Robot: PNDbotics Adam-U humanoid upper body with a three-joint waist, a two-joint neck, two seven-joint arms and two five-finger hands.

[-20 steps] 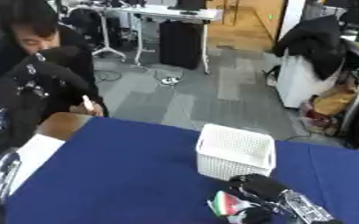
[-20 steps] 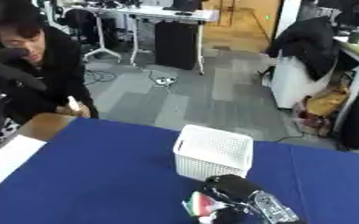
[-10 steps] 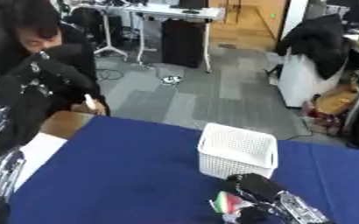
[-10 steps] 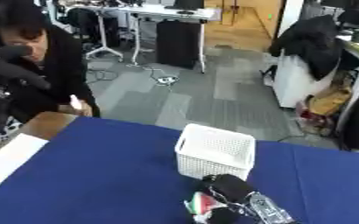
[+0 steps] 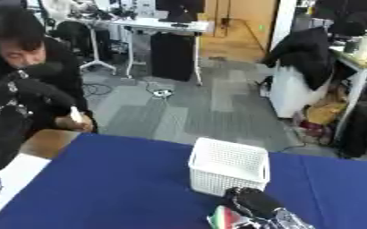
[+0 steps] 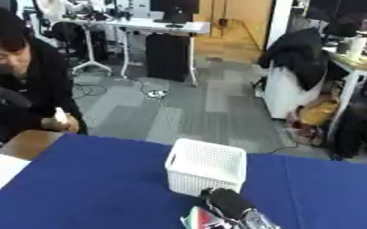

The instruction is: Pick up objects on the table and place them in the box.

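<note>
Barely anything has changed over the last second: the right hand (image 5: 253,203), fingers curled round a red, green and white packet (image 5: 224,218), still sits at 6 o'clock of the white basket (image 5: 229,172) on the blue surface (image 5: 116,188); nothing's boxed yet. Left hand raised at the left edge.

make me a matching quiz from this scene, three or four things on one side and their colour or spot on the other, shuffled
Things:
1. basket
2. tablecloth
3. right hand
4. striped object

Descriptions:
A. blue, covering the table
B. white, standing on the cloth with its open top up
C. black, just in front of the basket's near wall
D. red, white and green, at the bottom edge beside the hand

Pairs: 1-B, 2-A, 3-C, 4-D
</note>
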